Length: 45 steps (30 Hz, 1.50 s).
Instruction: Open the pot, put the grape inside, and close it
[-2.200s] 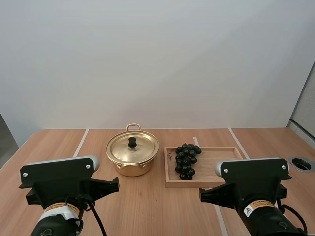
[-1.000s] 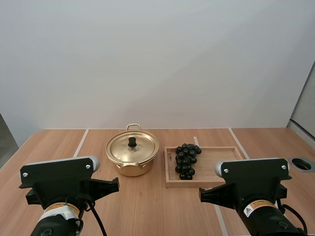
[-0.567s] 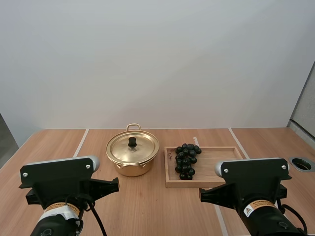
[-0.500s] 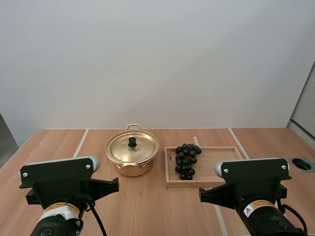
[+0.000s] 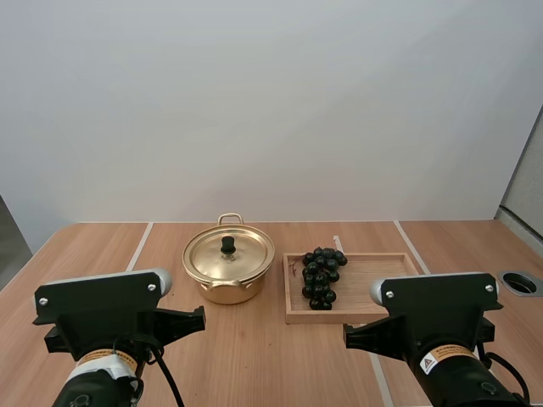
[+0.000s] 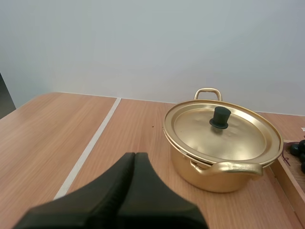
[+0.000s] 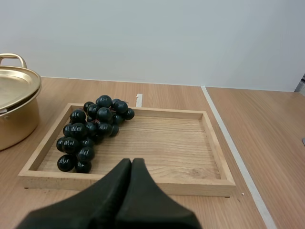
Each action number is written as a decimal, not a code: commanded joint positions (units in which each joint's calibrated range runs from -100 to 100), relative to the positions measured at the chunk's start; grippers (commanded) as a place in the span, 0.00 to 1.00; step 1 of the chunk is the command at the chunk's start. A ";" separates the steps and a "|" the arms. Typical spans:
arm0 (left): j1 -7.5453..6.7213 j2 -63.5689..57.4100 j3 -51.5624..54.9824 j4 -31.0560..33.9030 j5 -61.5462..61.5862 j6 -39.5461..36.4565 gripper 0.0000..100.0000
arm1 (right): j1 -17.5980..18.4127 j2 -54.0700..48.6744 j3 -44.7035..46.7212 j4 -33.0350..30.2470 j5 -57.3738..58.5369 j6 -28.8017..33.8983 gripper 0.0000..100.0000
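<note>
A gold pot [image 5: 228, 270] with its lid [image 6: 221, 131] on and a black knob [image 5: 227, 245] stands mid-table. To its right a wooden tray [image 5: 373, 288] holds a bunch of dark grapes [image 5: 321, 276] at its left end. My left gripper [image 6: 134, 160] is shut on nothing, its fingers a single dark wedge well short of the pot [image 6: 220, 145]. My right gripper [image 7: 131, 164] is shut too, just before the tray's near rim [image 7: 128, 182], with the grapes [image 7: 91, 130] beyond it to one side.
Both arms' bases sit at the near edge of the wooden table [image 5: 93, 254]. Pale seams run across the tabletop. A round grommet hole [image 5: 520, 283] lies at the far right. Bare wood surrounds the pot and tray.
</note>
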 commanded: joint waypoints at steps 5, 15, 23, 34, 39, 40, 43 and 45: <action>0.08 -0.40 0.00 -0.40 -0.56 -0.68 0.00 | 0.15 -0.44 0.00 -0.79 -0.60 -0.23 0.00; 0.08 -0.40 -2.02 -0.40 -13.27 -0.30 0.00 | 0.15 -0.44 -4.12 -0.53 -12.56 -0.23 0.00; 0.08 1.92 -15.22 -0.40 -15.39 0.42 0.00 | 0.15 9.03 -22.34 -0.42 0.48 -1.79 0.00; 0.08 17.59 -32.54 -0.40 -2.31 4.64 0.00 | 0.15 30.14 -44.23 -0.31 13.13 -0.77 0.00; 0.08 26.10 -39.51 -0.40 5.09 5.13 0.00 | 0.15 37.21 -50.73 -0.19 18.44 -0.08 0.00; 0.08 27.96 -41.36 -0.40 8.04 5.13 0.00 | 0.15 38.60 -51.99 -0.19 20.22 -0.08 0.00; 0.08 32.96 -46.48 -0.40 17.08 5.48 0.00 | 0.15 42.06 -55.09 -0.19 24.15 -0.08 0.00; 0.08 35.63 -49.16 -0.40 21.36 5.84 0.00 | 0.15 43.94 -56.41 -0.19 24.59 -0.08 0.00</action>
